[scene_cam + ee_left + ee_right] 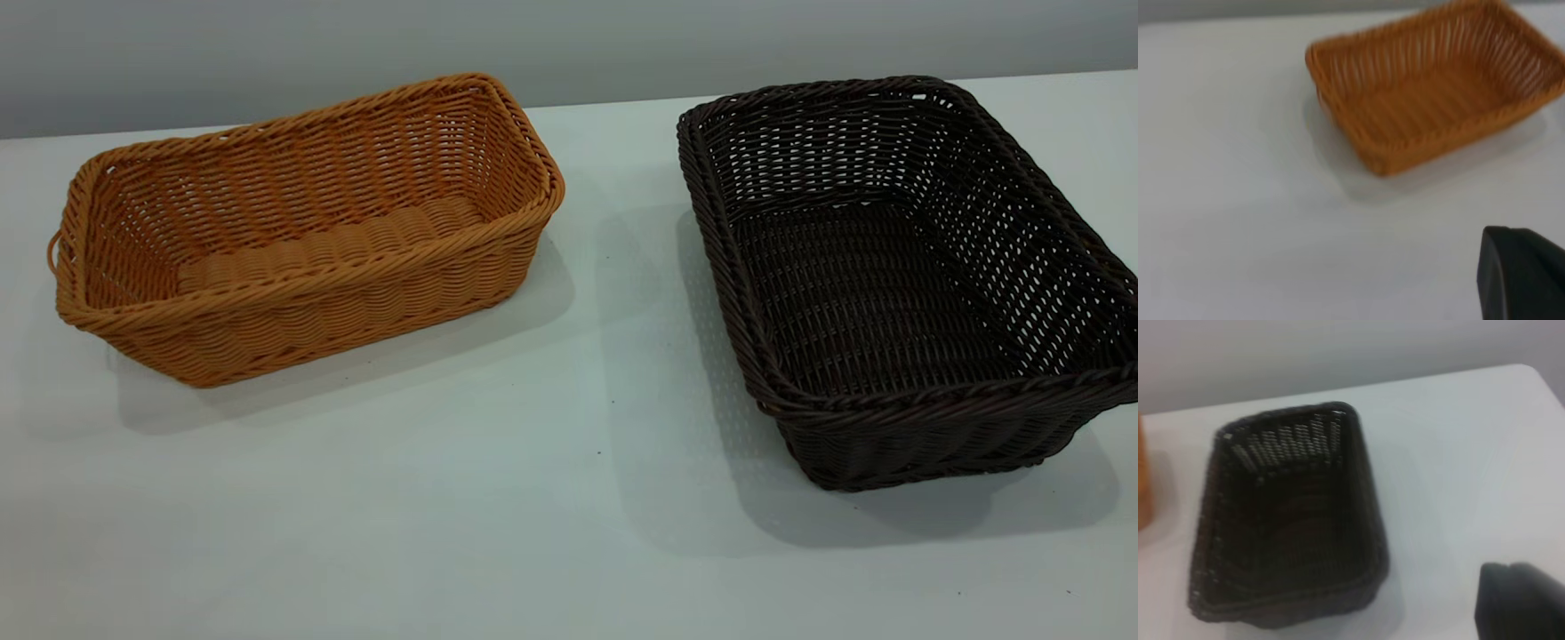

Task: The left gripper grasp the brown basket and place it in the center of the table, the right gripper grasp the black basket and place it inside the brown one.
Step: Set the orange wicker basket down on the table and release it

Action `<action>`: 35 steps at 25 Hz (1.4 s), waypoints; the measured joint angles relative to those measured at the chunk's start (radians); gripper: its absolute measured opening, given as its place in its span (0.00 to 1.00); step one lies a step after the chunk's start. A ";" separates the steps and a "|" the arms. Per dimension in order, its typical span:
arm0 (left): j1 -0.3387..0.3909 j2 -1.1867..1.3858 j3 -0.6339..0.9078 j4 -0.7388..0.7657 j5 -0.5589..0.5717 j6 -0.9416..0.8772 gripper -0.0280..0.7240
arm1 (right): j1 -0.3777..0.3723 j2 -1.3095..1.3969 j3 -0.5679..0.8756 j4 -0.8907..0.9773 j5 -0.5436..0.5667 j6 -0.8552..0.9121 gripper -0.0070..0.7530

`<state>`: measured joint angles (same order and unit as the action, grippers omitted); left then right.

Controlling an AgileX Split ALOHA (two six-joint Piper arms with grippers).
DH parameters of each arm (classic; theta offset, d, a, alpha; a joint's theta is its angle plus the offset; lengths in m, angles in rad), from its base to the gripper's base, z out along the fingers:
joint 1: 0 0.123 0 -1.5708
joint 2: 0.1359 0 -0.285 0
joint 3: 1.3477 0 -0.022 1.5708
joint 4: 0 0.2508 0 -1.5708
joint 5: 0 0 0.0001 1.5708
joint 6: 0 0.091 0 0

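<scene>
The brown basket [302, 231] stands empty on the left of the white table [533, 498], with its long side towards the front. It also shows in the left wrist view [1438, 87]. The black basket [898, 276] stands empty on the right, apart from the brown one, and shows in the right wrist view [1291, 520]. Neither gripper shows in the exterior view. Only a black part of the left gripper [1521, 273] shows in its wrist view, well short of the brown basket. A black part of the right gripper [1521, 600] shows beside the black basket, not touching it.
A bare strip of table [613, 293] separates the two baskets. The table's far edge meets a grey wall [569, 44] just behind them. The table's rounded corner [1538, 373] shows beyond the black basket in the right wrist view.
</scene>
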<state>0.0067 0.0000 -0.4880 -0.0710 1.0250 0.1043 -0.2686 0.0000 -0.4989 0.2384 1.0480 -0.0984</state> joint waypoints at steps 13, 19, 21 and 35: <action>0.000 0.240 -0.291 -0.087 -0.207 0.336 0.40 | 0.000 0.211 -0.228 0.052 -0.060 -0.164 0.60; -0.039 0.462 -0.387 -0.077 -0.319 0.431 0.77 | 0.000 0.408 -0.366 0.062 -0.112 -0.237 0.74; -0.070 0.552 -0.402 -0.077 -0.339 0.440 0.83 | 0.000 0.487 -0.403 0.090 -0.143 -0.261 0.75; -0.268 1.137 -0.407 -0.080 -0.306 0.501 0.85 | 0.000 0.965 -0.404 0.281 -0.226 -0.348 0.75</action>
<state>-0.2608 1.1370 -0.8953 -0.1505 0.7190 0.6054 -0.2686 0.9650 -0.9034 0.5194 0.8215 -0.4462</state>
